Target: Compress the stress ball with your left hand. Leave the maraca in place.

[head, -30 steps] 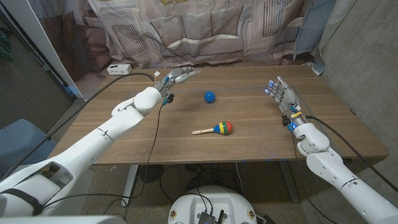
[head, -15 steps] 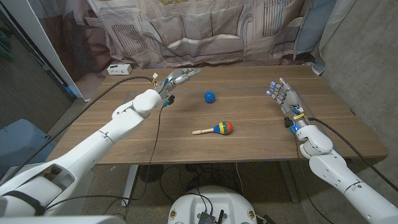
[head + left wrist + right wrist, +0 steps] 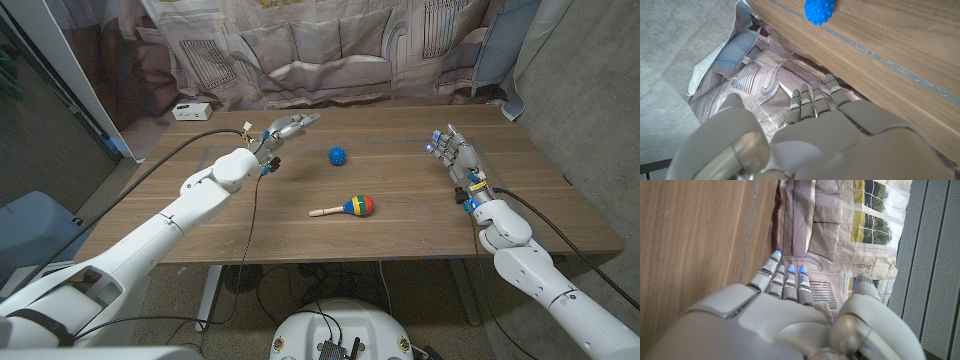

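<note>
Blue and spiky, the ball (image 3: 338, 155) sits on the table (image 3: 400, 225) toward the far edge, about midway between the two side edges. I see my left robot hand (image 3: 283, 127) raised over the far left part of the table, fingers stretched out straight and apart, holding nothing; it points toward the far edge and is well apart from the ball. From the left wrist view the same left robot hand (image 3: 810, 130) shows its fingers extended with the thumb off to the side, and the ball (image 3: 819, 11) lies on the wood beyond the fingertips, untouched.

Nearer to me than the ball lies the maraca (image 3: 347, 208), on its side, its striped head toward the right edge and its pale handle toward the left edge. It is apart from the ball and from both hands.

My right robot hand (image 3: 453, 152) is over the right side of the table, fingers spread and pointing to the far edge, empty. In the right wrist view that right robot hand (image 3: 790, 310) shows straight fingers with blue-lit tips.

A small white box (image 3: 190, 111) sits at the far left corner.
</note>
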